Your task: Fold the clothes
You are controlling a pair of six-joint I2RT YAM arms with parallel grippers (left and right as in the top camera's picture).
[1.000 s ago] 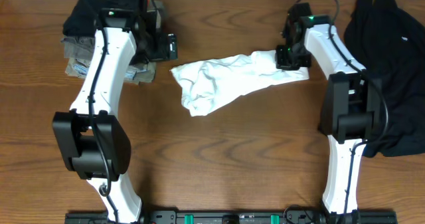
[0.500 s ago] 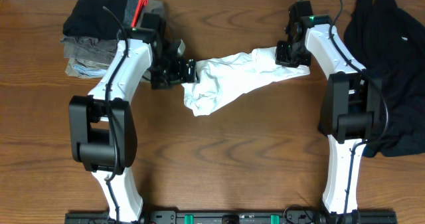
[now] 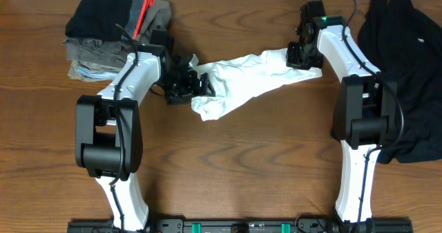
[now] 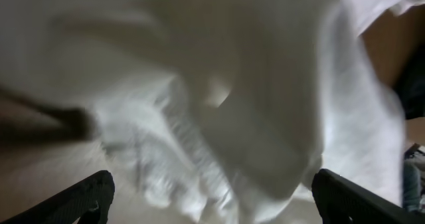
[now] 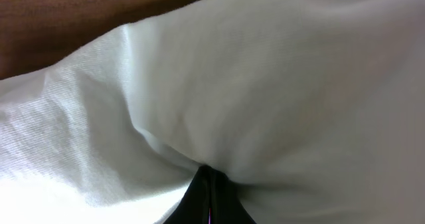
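"Looking across the whole scene, what fills most of it?" asks one observer.

"A brown wood-grain table (image 3: 242, 164), with two white-and-black robot arms reaching up from the bottom edge," answers the other. "A loose black garment (image 3: 414, 67) sprawls along the right edge of the frame."

"And the large white soft T-shirt (image 3: 242, 81)?"

"It lies crumpled in the upper middle of the frame, drawn into a long band that slants from lower left to upper right. No print shows on it."

"What sits in the upper left corner?"

"A stack of folded black, grey and olive garments (image 3: 103, 39), with something red on top."

"How do the jaws stand?"

"The left gripper (image 3: 205, 86) is at the shirt's left end with its jaws spread wide; in the left wrist view both black fingertips (image 4: 86, 197) stand far apart at the bottom corners, blurred white cloth between and above them. Whether they touch it cannot be told. The right gripper (image 3: 300, 59) is clenched on the shirt's right end, and the right wrist view shows cloth puckering where the tips pinch it."
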